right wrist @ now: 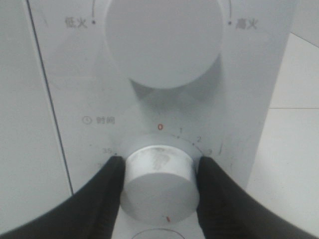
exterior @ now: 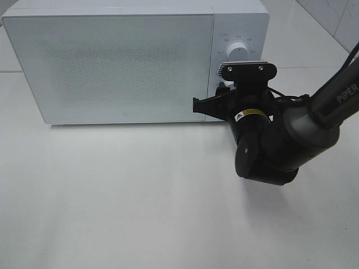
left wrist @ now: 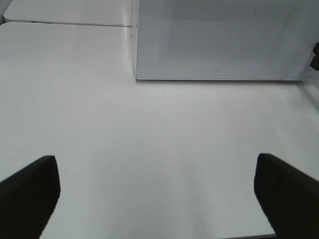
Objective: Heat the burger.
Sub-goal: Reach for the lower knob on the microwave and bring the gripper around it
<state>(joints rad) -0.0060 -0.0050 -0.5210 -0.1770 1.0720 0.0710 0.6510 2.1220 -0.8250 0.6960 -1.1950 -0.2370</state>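
Timer knob (right wrist: 159, 188) sitting between right jaws, which are pinching its rim at 9 and 3 o'clock of the dial, its axis pointing straight at the wrist. Left jaws hanging spread over desk (exterior: 112, 196). Burger not showing; probably lying behind closed microwave (exterior: 112, 61) door, at 9 o'clock from the knob.

At the back of the tabletop (exterior: 112, 196): microwave (exterior: 112, 61). On its right end: upper knob (right wrist: 162, 40) above lower knob (right wrist: 159, 186). Against both sides of the lower knob: fingers (right wrist: 99, 199) of the right gripper (right wrist: 159, 167). Before the microwave: left gripper (left wrist: 155, 167).
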